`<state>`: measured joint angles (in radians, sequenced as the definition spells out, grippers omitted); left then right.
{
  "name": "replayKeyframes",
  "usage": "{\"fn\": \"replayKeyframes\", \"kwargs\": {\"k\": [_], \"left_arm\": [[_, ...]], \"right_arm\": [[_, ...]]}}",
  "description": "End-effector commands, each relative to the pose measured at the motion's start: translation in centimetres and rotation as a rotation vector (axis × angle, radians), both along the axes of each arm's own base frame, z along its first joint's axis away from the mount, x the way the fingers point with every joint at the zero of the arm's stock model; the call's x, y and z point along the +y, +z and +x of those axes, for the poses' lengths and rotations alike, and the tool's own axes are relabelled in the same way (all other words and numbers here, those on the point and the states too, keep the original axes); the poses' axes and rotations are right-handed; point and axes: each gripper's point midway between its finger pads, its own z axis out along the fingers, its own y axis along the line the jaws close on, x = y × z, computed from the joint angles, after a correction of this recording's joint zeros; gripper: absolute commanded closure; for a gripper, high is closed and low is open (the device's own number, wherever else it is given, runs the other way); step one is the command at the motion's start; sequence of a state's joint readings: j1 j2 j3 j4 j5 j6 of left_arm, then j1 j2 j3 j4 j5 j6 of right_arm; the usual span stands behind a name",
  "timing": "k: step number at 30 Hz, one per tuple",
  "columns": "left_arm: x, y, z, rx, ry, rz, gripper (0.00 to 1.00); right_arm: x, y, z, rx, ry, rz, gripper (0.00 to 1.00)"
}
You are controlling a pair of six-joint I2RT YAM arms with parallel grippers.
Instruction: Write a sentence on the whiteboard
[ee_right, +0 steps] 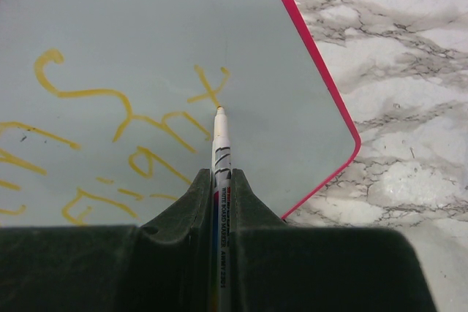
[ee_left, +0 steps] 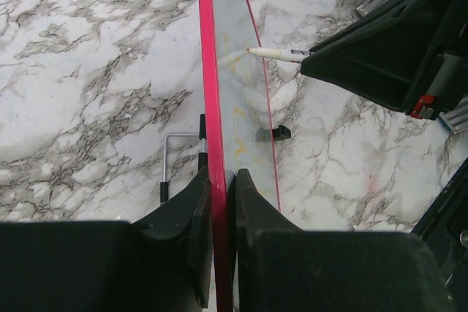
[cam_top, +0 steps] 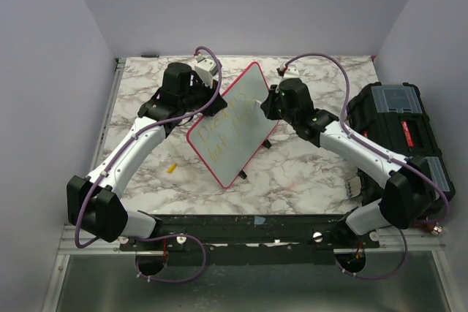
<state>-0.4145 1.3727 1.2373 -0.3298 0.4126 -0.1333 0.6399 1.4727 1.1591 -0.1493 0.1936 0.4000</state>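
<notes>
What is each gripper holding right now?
Left gripper: closed on the whiteboard rim.
Right gripper: closed on the whiteboard marker, tip on the board.

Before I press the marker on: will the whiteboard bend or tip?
Probably stiff: the whiteboard shows a straight rim. Likely tippy, standing on edge, though the left end effector clamps it. Glossy face, so the marker tip may skid.
</notes>
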Motion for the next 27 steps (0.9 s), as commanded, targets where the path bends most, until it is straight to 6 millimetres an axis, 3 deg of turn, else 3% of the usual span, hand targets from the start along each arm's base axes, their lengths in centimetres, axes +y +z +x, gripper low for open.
{"fn": "replayKeyframes", "kwargs": {"k": [1, 9, 18, 27], "left_arm": [[0.5, -3.0, -0.6, -0.012, -0.056, 0.12, 1.0], [0.4, -2.9, -0.7, -0.011, -0.058, 0.119, 1.0], [0.4, -3.1, -0.7, -0.008, -0.06, 0.12, 1.0], [0.4, -3.3, -0.5, -0.005, -0.054, 0.125, 1.0]], "right_arm": [[0.4, -1.5, -0.9, 0.042, 0.03, 0.019, 0.99], [-0.4, -2.7, -1.1, 0.054, 0.001, -0.006, 0.99], [-0.5, -2.5, 0.5, 0.031, -0.03, -0.05, 0.99], [-1.3, -0.3, 1.5, -0.031, -0.071, -0.083, 0.99]]}}
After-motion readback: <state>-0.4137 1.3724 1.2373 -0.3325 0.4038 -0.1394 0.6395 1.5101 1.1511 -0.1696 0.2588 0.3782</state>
